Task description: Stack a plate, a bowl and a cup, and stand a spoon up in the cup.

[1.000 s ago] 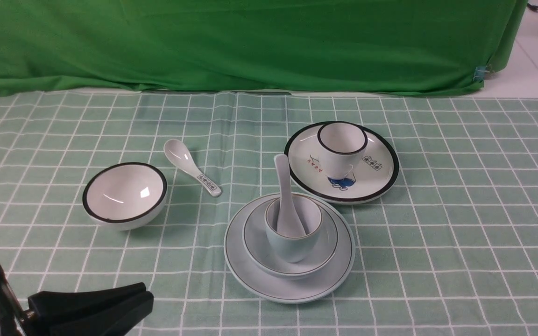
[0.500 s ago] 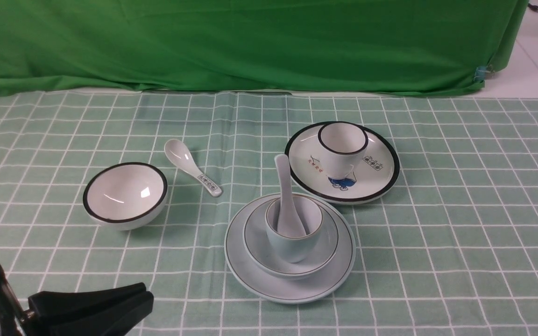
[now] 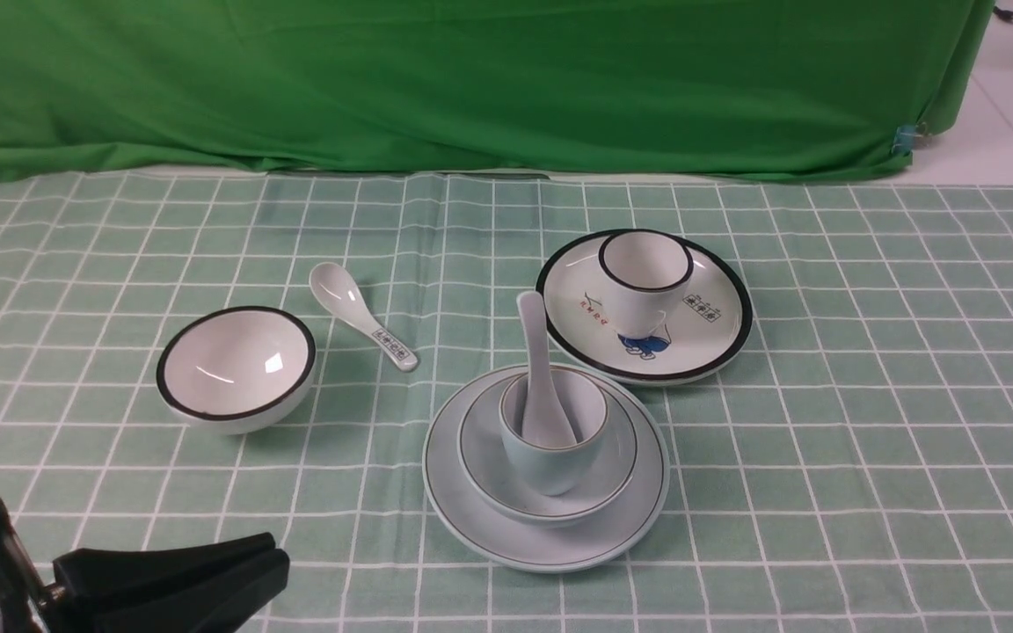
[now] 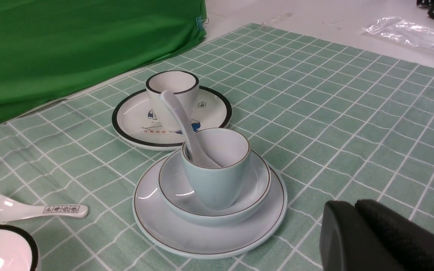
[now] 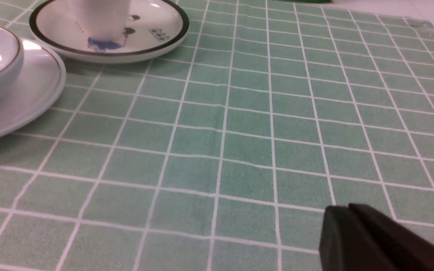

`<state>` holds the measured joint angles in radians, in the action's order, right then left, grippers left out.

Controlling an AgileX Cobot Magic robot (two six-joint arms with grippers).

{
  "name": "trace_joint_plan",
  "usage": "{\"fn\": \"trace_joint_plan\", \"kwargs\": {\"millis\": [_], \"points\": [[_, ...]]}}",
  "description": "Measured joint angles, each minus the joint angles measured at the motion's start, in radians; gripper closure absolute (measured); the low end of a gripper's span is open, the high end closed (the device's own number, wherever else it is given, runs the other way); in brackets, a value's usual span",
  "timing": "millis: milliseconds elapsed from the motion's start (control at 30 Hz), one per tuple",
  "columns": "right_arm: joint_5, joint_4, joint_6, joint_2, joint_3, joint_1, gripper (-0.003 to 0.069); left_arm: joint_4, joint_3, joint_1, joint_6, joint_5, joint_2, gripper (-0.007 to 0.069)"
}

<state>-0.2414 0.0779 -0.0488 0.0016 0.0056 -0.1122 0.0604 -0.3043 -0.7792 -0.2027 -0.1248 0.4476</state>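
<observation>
The pale blue plate lies on the checked cloth in the middle, with the shallow bowl on it and the pale blue cup standing in the bowl. The plain white spoon stands bowl-down in the cup, its handle leaning up and away. In the left wrist view the plate, bowl, cup and spoon show the same stack. My left gripper is shut and empty, high at the near left. My right gripper is shut over bare cloth, apart from the plate.
A black-rimmed plate with a black-rimmed cup on it sits just behind the stack, to the right. A black-rimmed bowl and a patterned spoon lie to the left. A green curtain hangs at the back.
</observation>
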Motion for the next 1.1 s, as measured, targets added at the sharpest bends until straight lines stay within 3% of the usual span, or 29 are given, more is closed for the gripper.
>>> {"fn": "trace_joint_plan", "kwargs": {"millis": [133, 433, 500, 567, 800, 1100], "points": [[0.001, -0.001, 0.000, 0.000, 0.000, 0.000, 0.0603, -0.031, 0.001, 0.037, 0.001, 0.012, -0.022, 0.0609], [0.002, -0.001, 0.000, 0.000, 0.000, 0.000, 0.0578, 0.010, 0.104, 0.553, 0.002, 0.084, -0.294, 0.0612], [0.002, -0.001, 0.000, 0.000, 0.000, 0.000, 0.0568, 0.037, 0.185, 0.730, 0.002, 0.071, -0.387, 0.0612], [0.002, -0.001, 0.000, -0.001, 0.000, 0.000, 0.0564, 0.056, 0.239, 0.803, 0.002, 0.050, -0.432, 0.0612], [0.003, -0.002, 0.000, -0.002, 0.000, 0.000, 0.0552, 0.105, 0.311, 0.871, 0.008, -0.115, -0.447, 0.0612], [0.003, -0.002, 0.000, -0.002, 0.000, 0.000, 0.0530, 0.110, 0.311, 0.871, 0.007, -0.111, -0.447, 0.0612]]}}
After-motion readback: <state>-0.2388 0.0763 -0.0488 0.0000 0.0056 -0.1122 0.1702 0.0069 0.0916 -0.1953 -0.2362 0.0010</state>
